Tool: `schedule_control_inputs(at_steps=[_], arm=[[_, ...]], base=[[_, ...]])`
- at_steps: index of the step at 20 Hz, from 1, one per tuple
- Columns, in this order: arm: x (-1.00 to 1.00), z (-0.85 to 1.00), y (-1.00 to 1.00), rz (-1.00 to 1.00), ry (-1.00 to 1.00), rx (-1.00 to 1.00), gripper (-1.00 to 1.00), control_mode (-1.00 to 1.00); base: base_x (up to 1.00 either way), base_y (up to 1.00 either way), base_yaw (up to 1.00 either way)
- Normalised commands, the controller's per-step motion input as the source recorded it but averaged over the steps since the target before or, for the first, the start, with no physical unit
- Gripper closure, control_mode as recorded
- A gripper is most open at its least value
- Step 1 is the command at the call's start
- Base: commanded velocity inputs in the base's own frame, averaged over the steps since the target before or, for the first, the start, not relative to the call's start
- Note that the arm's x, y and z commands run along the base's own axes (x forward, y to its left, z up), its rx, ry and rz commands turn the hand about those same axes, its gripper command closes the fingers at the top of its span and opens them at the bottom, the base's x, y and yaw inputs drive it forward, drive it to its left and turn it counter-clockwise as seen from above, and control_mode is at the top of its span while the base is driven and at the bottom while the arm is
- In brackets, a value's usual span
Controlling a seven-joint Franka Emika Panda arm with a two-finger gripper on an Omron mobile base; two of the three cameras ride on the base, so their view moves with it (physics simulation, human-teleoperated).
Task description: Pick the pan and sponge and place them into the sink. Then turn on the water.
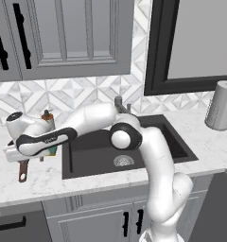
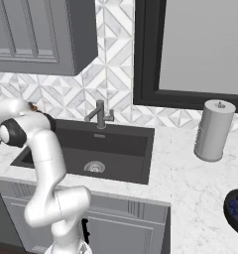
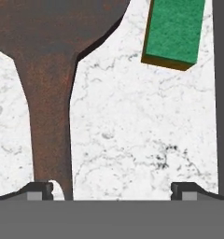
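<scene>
In the hand view, the dark brown pan (image 3: 53,28) fills the top left, and its long handle (image 3: 51,126) runs down to just inside the left fingertip (image 3: 39,188). The green sponge (image 3: 173,30), with a yellow underlayer, lies on the marble counter at the top right, beside the sink's dark rim (image 3: 223,93). My gripper (image 3: 112,189) is open, low over the counter, with only the handle's edge between its fingers. From the left base view the hand (image 1: 26,159) hovers left of the sink (image 1: 87,151), and the handle's holed end (image 1: 23,172) pokes out below it.
A grey faucet (image 1: 119,103) stands behind the basin, whose round drain (image 1: 123,160) is bare. A small bottle (image 1: 48,117) stands behind my forearm. On the right counter are a paper towel roll (image 2: 212,130) and a dark bowl of blue berries (image 2: 237,208).
</scene>
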Motion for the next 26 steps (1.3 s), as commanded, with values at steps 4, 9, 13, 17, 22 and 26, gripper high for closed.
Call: schedule_control_inputs(at_steps=[4, 9, 13, 17, 22, 26], arm=[[0.0, -0.19, 0.23, 0.0, -0.03, 0.0, -1.0, -1.0], [0.0, -0.27, 0.22, 0.0, -0.01, 0.0, -1.0, -1.0], [0.04, -0.15, 0.19, 0.0, 0.0, 0.0, -1.0, -1.0], [0.11, -0.18, 0.14, 0.0, 0.0, 0.0, -1.0, -1.0], [0.17, -0.26, 0.1, 0.0, 0.0, 0.0, -1.0, -1.0], [0.1, -0.27, 0.04, 0.0, 0.0, 0.0, -1.0, -1.0]], base=[[0.0, 0.0, 0.0], [0.0, 0.0, 0.0], [0.0, 0.0, 0.0], [0.0, 0.0, 0.0], [0.0, 0.0, 0.0], [0.0, 0.0, 0.0]])
